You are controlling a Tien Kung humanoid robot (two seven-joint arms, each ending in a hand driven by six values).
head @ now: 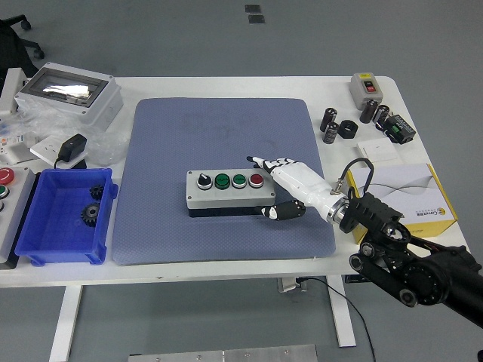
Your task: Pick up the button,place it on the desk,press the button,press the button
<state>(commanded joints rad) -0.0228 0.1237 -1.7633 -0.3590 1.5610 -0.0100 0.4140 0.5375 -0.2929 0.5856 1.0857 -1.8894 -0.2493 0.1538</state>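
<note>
- The button box (230, 193) lies flat on the blue mat (219, 136), near the mat's middle and a little toward the near edge of the bench (249, 84).
- Its long axis runs left to right, almost parallel to the bench's near edge, with the button face turned up.
- Four controls sit in a row along the top: a black-and-white knob at the left end, two green buttons, then a red button (256, 180) at the right end.
- The right hand (290, 188) reaches in from the lower right and sits at the box's right end.
- Its fingers (268, 162) stretch leftward past the far right corner of the box, and the thumb (278, 213) curls in at the near right corner.
- The hand thus brackets the right end loosely, partly open; I cannot tell whether it really touches the box.
- A blue bin (64, 219) stands at the left of the mat, holding two black gears (92, 204).
- A grey enclosure (68, 92) with a clear lid stands at the far left, with a black adapter (73, 145) just in front of it.
- A yellow-and-white carton (407, 197) lies at the right, beside the robot's forearm.
- Small black cylinders (332, 124) and a grey switch (367, 87) sit at the far right corner.
</note>
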